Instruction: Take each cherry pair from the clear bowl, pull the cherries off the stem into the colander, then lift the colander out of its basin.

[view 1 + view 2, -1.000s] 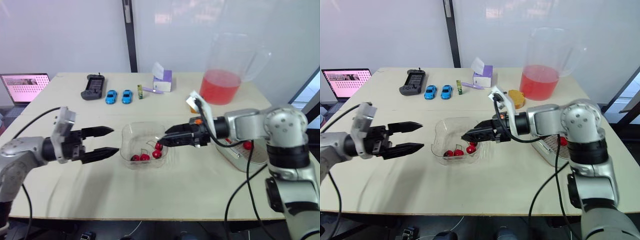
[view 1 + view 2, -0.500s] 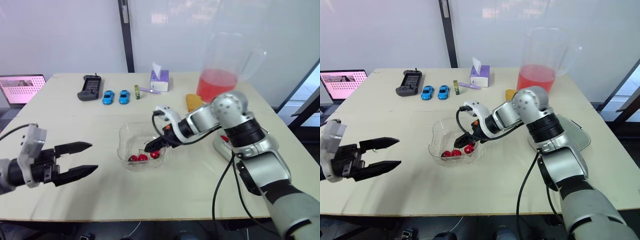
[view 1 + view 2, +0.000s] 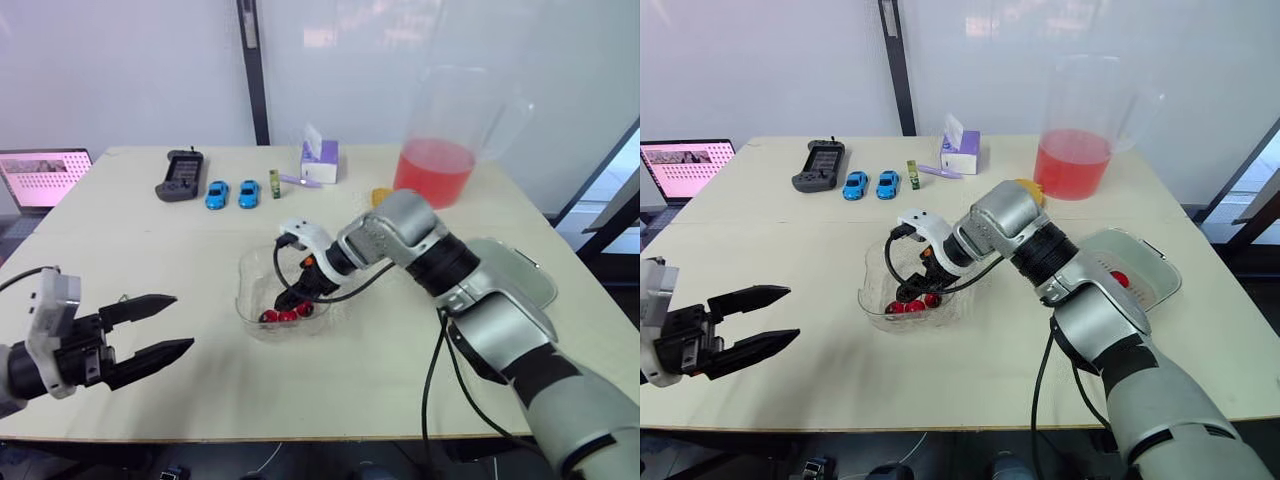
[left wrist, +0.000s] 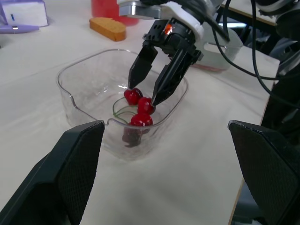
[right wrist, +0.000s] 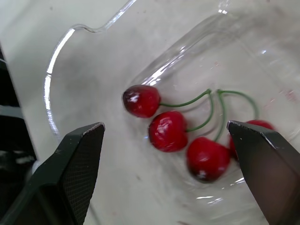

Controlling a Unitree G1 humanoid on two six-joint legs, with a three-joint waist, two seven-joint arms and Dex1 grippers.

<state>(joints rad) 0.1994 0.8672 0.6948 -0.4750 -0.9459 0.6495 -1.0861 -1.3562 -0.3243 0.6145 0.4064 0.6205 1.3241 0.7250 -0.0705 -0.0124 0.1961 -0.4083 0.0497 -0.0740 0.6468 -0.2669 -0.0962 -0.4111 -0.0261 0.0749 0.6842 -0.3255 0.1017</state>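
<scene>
Right gripper [image 4: 143, 93] is down inside the clear bowl [image 3: 241, 288], fingers spread moderately, one tip on each side of the top cherries [image 5: 168, 130]. Tips are at or just touching the fruit; cannot tell if there is real contact. Nothing is pinched. Four cherries lie on the bowl floor as two pairs joined by green stems [image 5: 197, 101], bunched close together, some touching.

Left gripper [image 3: 183, 322] hovers over bare desk [image 3: 330, 390] on the robot's left, well apart from the bowl, fingers wide apart, holding nothing.

Colander [image 3: 1150, 270] sits on the desk to the right of the bowl, with one red cherry [image 3: 1120, 279] in it.

At the back of the desk are a pitcher of red liquid [image 3: 437, 172], a tissue box [image 3: 320, 158], two blue toy cars [image 3: 232, 194] and a handheld controller [image 3: 179, 175].
</scene>
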